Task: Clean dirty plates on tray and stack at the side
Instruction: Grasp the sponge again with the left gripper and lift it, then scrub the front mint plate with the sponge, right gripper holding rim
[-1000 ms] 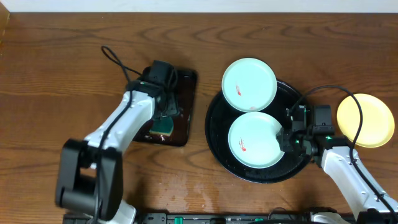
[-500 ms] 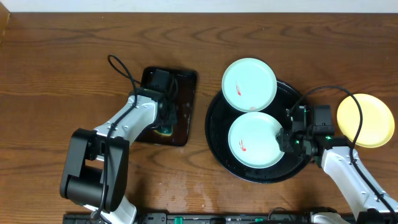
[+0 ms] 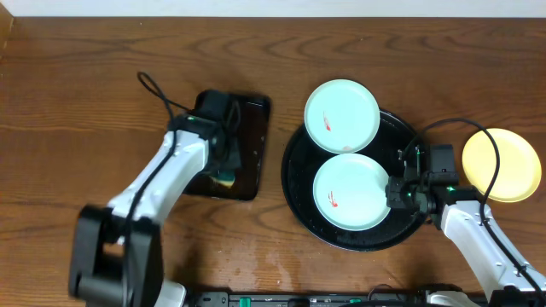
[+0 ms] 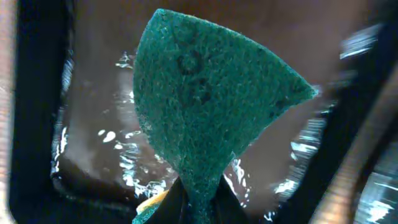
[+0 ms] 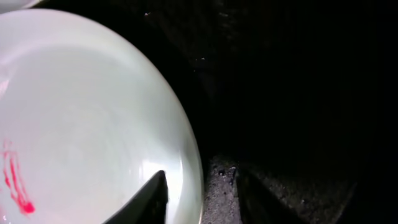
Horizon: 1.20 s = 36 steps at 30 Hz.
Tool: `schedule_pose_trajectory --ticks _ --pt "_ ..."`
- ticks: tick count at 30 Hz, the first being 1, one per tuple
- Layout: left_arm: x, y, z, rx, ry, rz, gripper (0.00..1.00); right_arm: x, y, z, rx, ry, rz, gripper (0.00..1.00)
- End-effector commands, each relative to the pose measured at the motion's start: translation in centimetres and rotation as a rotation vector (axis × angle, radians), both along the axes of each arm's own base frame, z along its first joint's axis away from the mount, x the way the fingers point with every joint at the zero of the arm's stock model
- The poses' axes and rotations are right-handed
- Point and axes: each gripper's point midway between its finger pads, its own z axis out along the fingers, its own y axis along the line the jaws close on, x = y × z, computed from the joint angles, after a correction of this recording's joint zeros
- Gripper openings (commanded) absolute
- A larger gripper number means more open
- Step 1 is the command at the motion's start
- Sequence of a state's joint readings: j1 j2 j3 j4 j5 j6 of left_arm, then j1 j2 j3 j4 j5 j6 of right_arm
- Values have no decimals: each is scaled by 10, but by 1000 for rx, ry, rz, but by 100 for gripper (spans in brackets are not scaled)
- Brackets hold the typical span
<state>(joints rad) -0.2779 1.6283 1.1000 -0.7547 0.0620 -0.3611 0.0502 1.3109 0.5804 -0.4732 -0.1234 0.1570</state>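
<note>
I see left claw (image 4: 196,200) pinching rough green scouring sponge (image 4: 211,93) above wet glossy rectangular tray (image 4: 87,155); right claw (image 5: 199,194) spread astride rim of smooth round mint plate (image 5: 81,112); round black tray (image 5: 280,93) grainy.

No text, label, brand or number can be read; faint pressed marks on the sponge (image 4: 211,106) are illegible.

The tabletop (image 3: 77,102) is of dark brown wood, and its grain runs along its length. Behind the far edge there is a narrow pale strip (image 3: 273,7); whether it is wall or floor cannot be told. At the far left corner a lighter wooden piece (image 3: 4,38) shows. The light is even, with a dull sheen (image 3: 256,256) on the wood near the front edge.
</note>
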Motion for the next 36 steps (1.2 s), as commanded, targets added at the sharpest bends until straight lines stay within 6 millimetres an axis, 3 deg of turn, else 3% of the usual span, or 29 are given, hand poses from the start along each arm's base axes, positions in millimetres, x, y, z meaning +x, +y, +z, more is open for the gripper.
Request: schedule_pose_trajectory --ticks 1,6,9,14,18,23,28,32,36 --pt "5 -27 49 -105 -128 -74 8 3 -2 1 -9 -14 -16 41" --pt "-10 -64 83 -182 -213 -165 7 5 -1 -10 -5 11 -13 38" --pt "-20 -88 87 -217 -220 -208 8 2 -1 -24 -8 55 -13 36" --pt "-27 -123 78 -257 -201 -228 7 1 4 -39 20 100 -19 2" --pt "-31 -156 63 -300 -171 -212 7 0 4 -38 25 102 -27 1" --pt "-45 -218 44 -459 -86 -257 7 0 4 -35 41 101 -71 1" --pt "-67 -262 7 -550 50 -277 8 1 4 -33 43 97 -78 1" --pt "-78 -274 -29 -527 114 -298 8 -3 4 -34 42 110 -78 1" --pt "-73 -261 -59 -430 103 -321 8 -4 4 -34 42 115 -78 1"
